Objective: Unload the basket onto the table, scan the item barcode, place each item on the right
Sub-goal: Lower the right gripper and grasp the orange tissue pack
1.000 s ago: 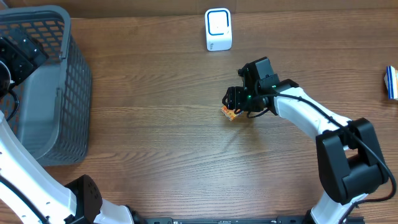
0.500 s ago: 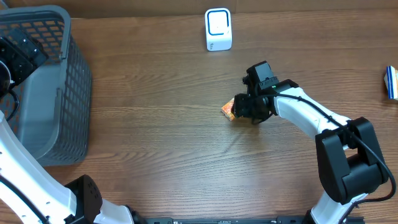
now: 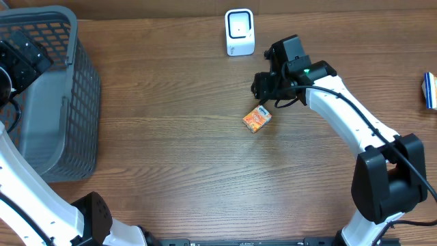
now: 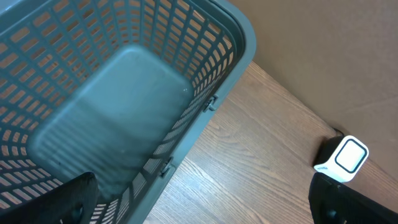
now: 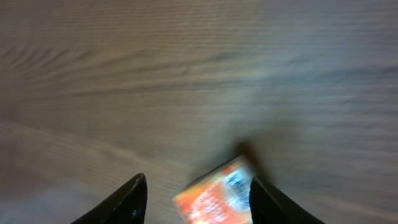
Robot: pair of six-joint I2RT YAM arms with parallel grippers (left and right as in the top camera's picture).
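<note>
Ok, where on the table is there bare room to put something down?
The table is bare between the basket and the orange packet, also left of the blue item. Crowded: scanner, right end effector and packet sit close together.

On the brown wood-grain table (image 3: 171, 150) lies an orange packet (image 3: 257, 119) with a small white-and-blue mark, at top centre a white scanner (image 3: 240, 32) with a blue-rimmed screen, upper left a grey lattice basket (image 3: 85, 102), and at the right edge a blue-and-white item (image 3: 429, 91).
</note>
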